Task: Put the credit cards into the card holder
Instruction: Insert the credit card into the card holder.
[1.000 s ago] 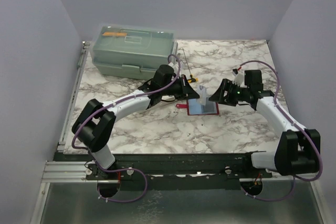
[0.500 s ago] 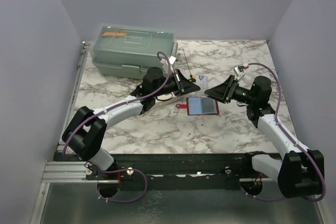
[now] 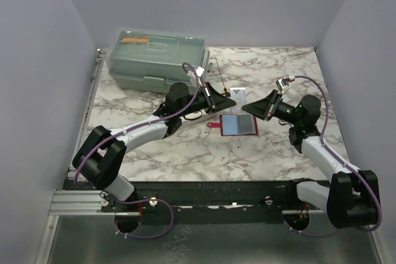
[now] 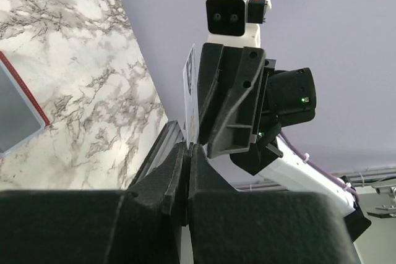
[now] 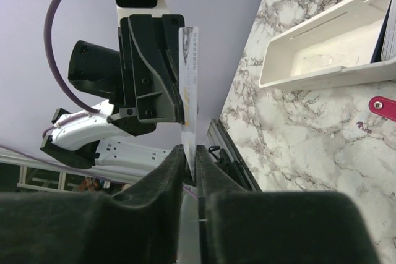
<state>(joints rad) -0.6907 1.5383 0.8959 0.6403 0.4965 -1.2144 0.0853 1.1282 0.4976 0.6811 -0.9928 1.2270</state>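
Top camera looks down from behind both arms. Wrist cameras, close behind their fingers (image 4: 162, 180), face each other, sharing the card (image 4: 190, 91) between left gripper (image 3: 231, 99) and right gripper (image 3: 245, 108).

White arms (image 3: 145, 129) with black joints (image 3: 179, 96), purple cables (image 3: 185, 65), black left pincer (image 3: 232, 99) and right pincer (image 3: 244, 109).

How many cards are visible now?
Several. One pale card stands upright, gripped by the left claw and the right claw; others stand in the white tray. More may hide among them.
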